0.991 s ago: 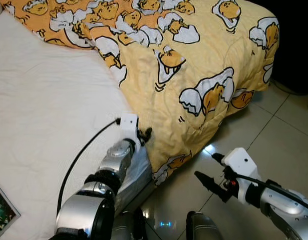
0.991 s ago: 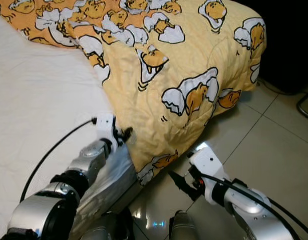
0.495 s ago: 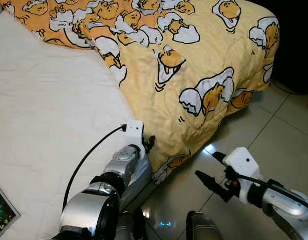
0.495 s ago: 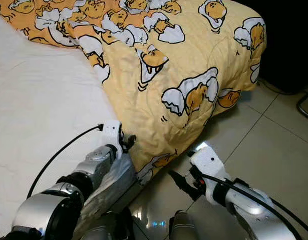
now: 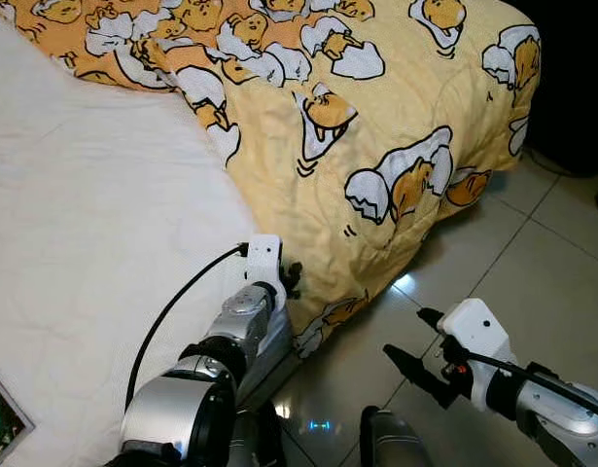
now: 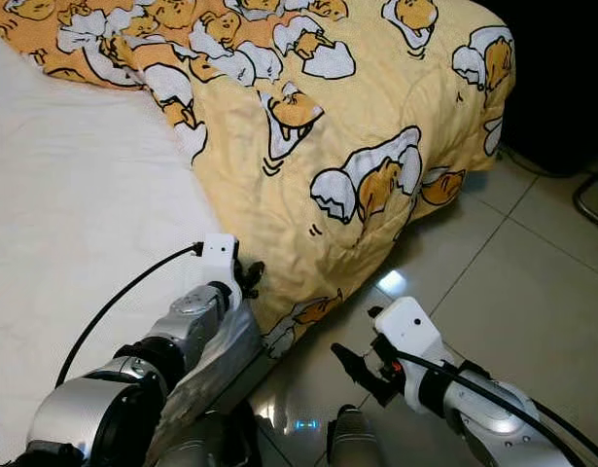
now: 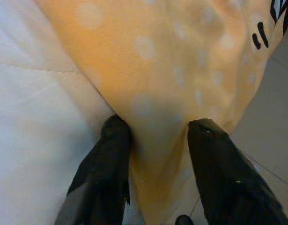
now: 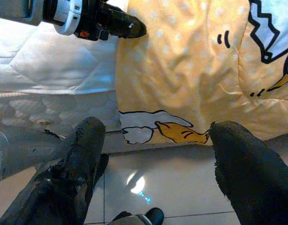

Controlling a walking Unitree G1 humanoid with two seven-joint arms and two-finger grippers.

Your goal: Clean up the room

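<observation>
A yellow blanket (image 5: 376,117) printed with egg characters covers the bed's far part and hangs over its corner toward the floor. My left gripper (image 5: 291,277) rests on the white mattress (image 5: 85,243) at the blanket's lower edge. In the left wrist view its fingers (image 7: 113,140) stand apart with a fold of the yellow blanket (image 7: 172,56) between them, so it is open. My right gripper (image 5: 404,333) hovers open over the tiled floor (image 5: 532,263) beside the bed, pointing at the hanging blanket (image 8: 190,70).
The bare white mattress takes up the left side. A printed book or magazine (image 5: 2,418) lies on it at the near left corner. Glossy floor tiles run to the right. A dark area (image 5: 571,97) lies beyond the bed's far corner.
My left gripper has moved down and slightly to the right along the blanket's edge. The right gripper has barely moved.
</observation>
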